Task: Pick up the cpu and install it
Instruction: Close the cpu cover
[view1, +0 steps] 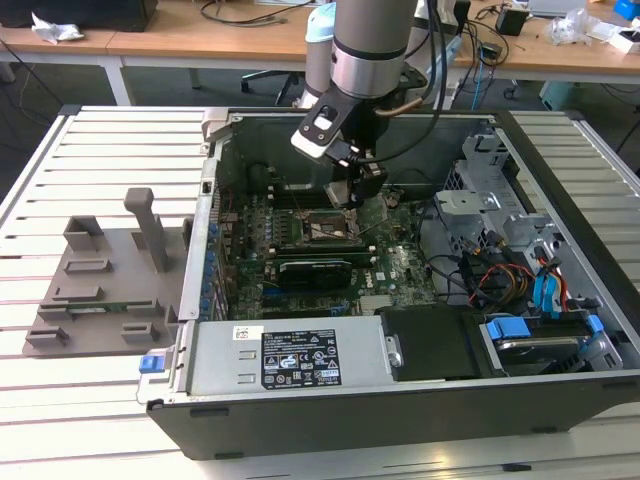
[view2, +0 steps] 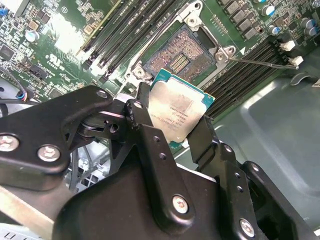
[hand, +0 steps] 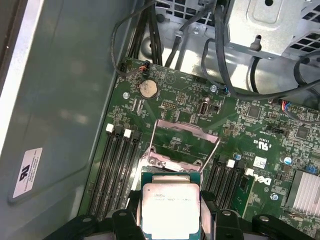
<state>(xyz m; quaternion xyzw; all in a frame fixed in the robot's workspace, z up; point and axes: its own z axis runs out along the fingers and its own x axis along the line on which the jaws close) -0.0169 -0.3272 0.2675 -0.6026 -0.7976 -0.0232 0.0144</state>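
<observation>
The pincer (view2: 172, 122) is pinching the cpu (view2: 180, 107) by opposite edges near the open socket (view2: 181, 54), calling for level, corner-matched lowering, since the chip seems slightly tilted.

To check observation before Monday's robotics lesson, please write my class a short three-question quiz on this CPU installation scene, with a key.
1. True or false: the gripper is shut on the cpu.
2. The socket on the motherboard is: A) covered by a cooler; B) open, with its contacts bare; C) already filled by a chip.
3. Fill in: in the exterior view, the grey tray lies on the exterior view's ____ of the computer case.
Key: 1 true; 2 B; 3 left.
</observation>
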